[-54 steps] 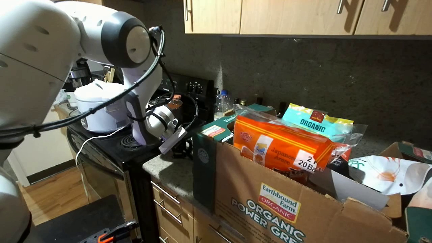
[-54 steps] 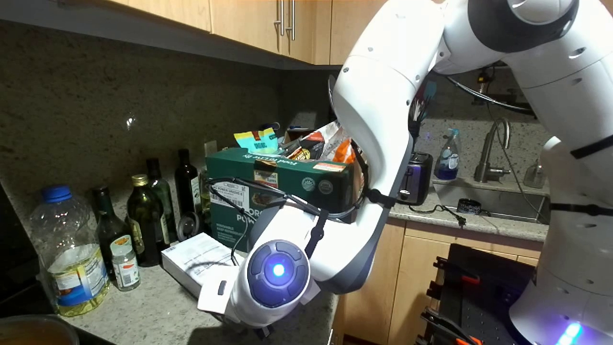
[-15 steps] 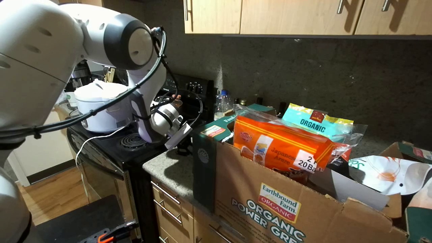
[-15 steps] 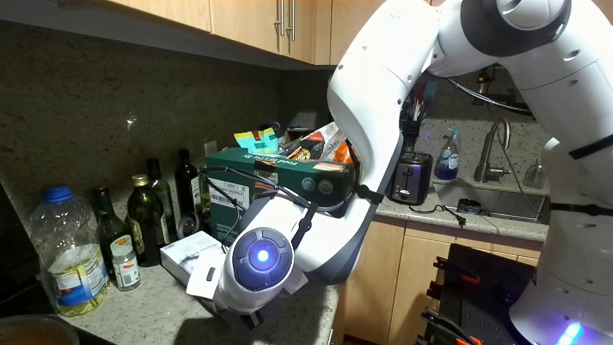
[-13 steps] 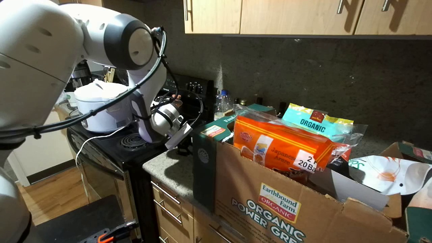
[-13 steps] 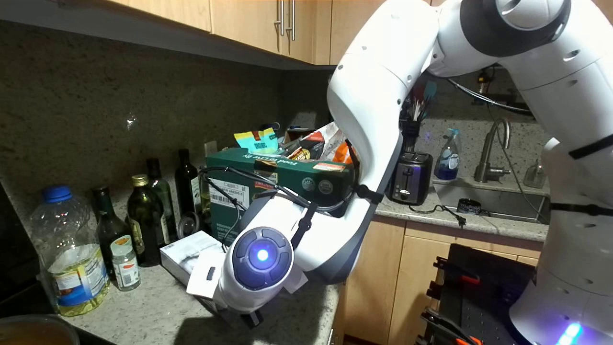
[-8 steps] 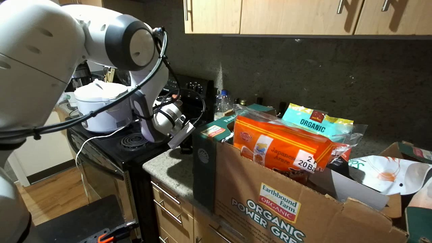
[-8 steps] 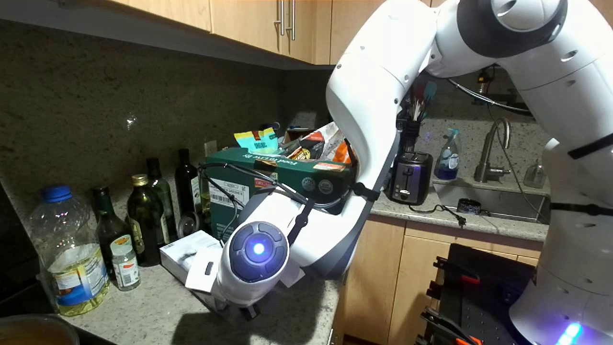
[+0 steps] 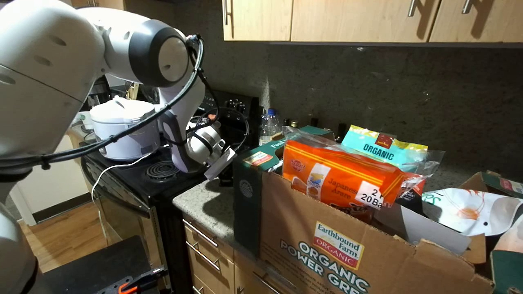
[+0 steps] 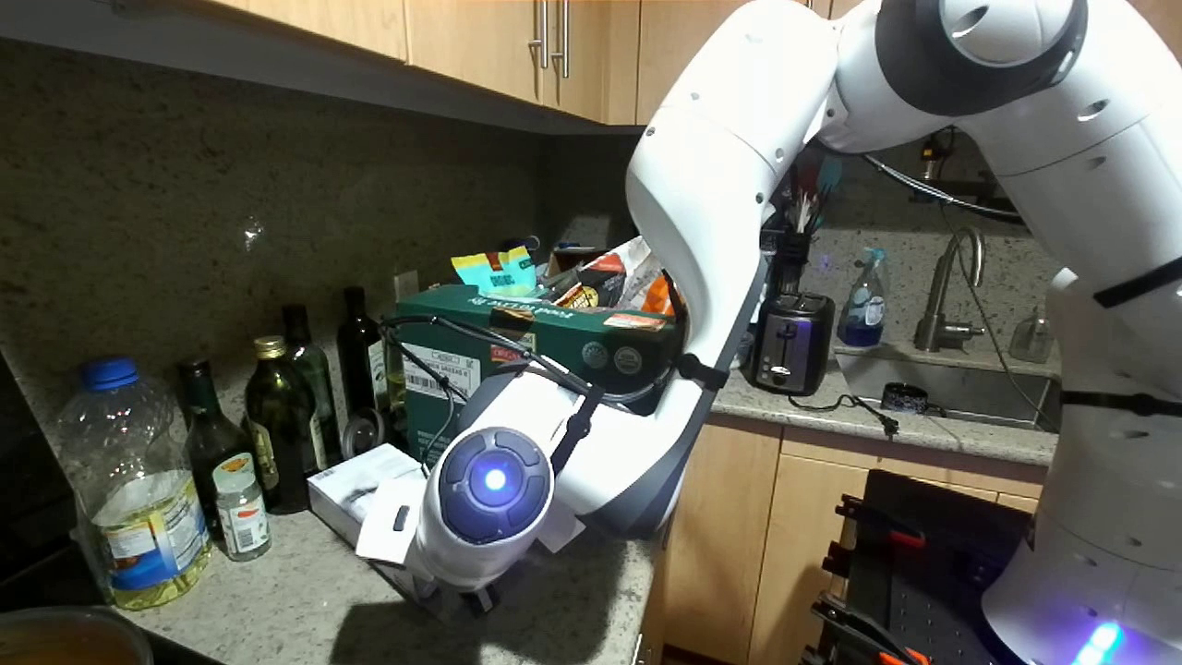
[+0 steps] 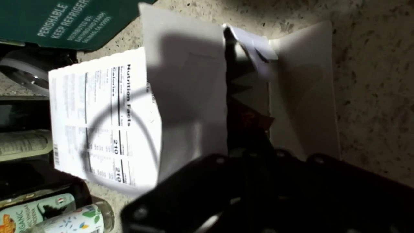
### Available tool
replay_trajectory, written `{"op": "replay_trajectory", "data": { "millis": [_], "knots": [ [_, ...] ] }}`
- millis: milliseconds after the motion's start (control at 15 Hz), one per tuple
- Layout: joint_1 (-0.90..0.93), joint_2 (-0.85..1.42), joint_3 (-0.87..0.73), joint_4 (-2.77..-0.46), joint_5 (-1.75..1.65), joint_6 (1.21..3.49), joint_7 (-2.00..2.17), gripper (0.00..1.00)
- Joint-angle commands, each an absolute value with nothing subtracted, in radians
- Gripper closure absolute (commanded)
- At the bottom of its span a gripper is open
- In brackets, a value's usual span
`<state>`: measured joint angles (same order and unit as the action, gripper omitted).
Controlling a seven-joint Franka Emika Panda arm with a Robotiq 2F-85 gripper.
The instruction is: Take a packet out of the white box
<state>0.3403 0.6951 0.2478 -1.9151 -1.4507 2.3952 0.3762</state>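
The white box (image 11: 106, 119) is a paper carton with a Nutrition Facts panel, lying on the counter with its near end open in the wrist view. It also shows partly behind my hand in an exterior view (image 10: 346, 480). Its large flap (image 11: 190, 87) and side flap (image 11: 304, 90) are spread apart. A dark reddish packet (image 11: 266, 122) shows inside the opening. My gripper (image 11: 257, 137) is at this opening, its fingertips overlapping the packet in view. The fingers look close together, but it is too dark to see a gap or whether the packet is between them.
The large green and brown carton (image 9: 322, 245) of snack bags stands beyond the white box. Several bottles, including dark glass (image 10: 282, 416) and a clear oil jug (image 10: 138, 517), and a small jar (image 10: 242, 522) stand along the wall. A white rice cooker (image 9: 122, 130) sits on the stove.
Over the last seconds my hand has moved toward the green carton and the white box. In the last half second it has barely moved. The white box looks almost unmoved.
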Motion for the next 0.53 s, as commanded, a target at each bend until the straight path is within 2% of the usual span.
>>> {"op": "replay_trajectory", "data": {
  "millis": [0, 267, 400, 467],
  "knots": [
    [0.339, 0.704, 0.244, -1.899, -1.445, 2.412, 0.352, 0.72],
    [0.333, 0.722, 0.245, -1.887, -1.437, 2.419, 0.338, 0.51],
    [0.331, 0.73, 0.244, -1.879, -1.431, 2.419, 0.336, 0.54],
    [0.33, 0.731, 0.244, -1.876, -1.426, 2.418, 0.333, 0.77]
  ]
}}
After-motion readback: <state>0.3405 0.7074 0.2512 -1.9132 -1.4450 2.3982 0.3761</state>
